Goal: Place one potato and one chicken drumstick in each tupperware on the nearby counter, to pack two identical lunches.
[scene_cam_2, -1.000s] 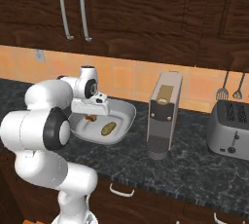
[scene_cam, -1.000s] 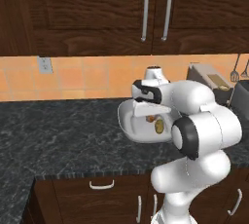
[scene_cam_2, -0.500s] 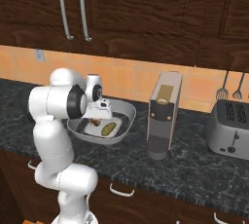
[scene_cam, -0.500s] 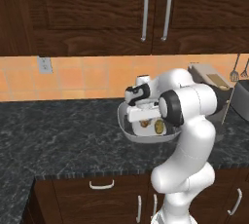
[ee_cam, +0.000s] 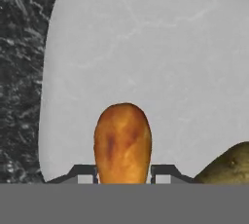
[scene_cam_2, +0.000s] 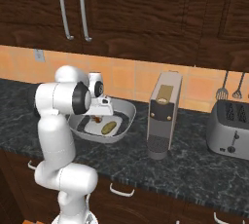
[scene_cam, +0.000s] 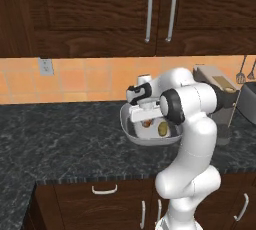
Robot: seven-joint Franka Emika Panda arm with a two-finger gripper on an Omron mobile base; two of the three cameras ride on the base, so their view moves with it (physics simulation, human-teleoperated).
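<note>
A pale grey tupperware [scene_cam: 128,129] [scene_cam_2: 125,110] sits on the dark marbled counter [scene_cam: 60,144]. My gripper [scene_cam: 145,119] [scene_cam_2: 97,116] reaches down into it. In the hand view the gripper [ee_cam: 122,175] is shut on an orange-brown chicken drumstick [ee_cam: 122,140], with both finger tips against its sides, just over the container's pale floor [ee_cam: 146,47]. The chicken drumstick [scene_cam: 146,123] [scene_cam_2: 97,119] is partly hidden by the hand in the base views. A tan potato [scene_cam: 163,129] [scene_cam_2: 109,127] [ee_cam: 228,167] lies on the floor of the same tupperware, beside the drumstick.
A tall grey coffee machine [scene_cam_2: 164,113] [scene_cam: 216,83] stands right of the container. A silver toaster [scene_cam_2: 229,128] is further right, with utensils [scene_cam_2: 228,87] hanging on the tiled wall above it. Wood cabinets hang overhead, and drawers [scene_cam: 105,194] sit under the counter edge.
The arm's elbow has swung up and away from the cameras. The hand has come lower into the tupperware and the drumstick is now between its fingers.
</note>
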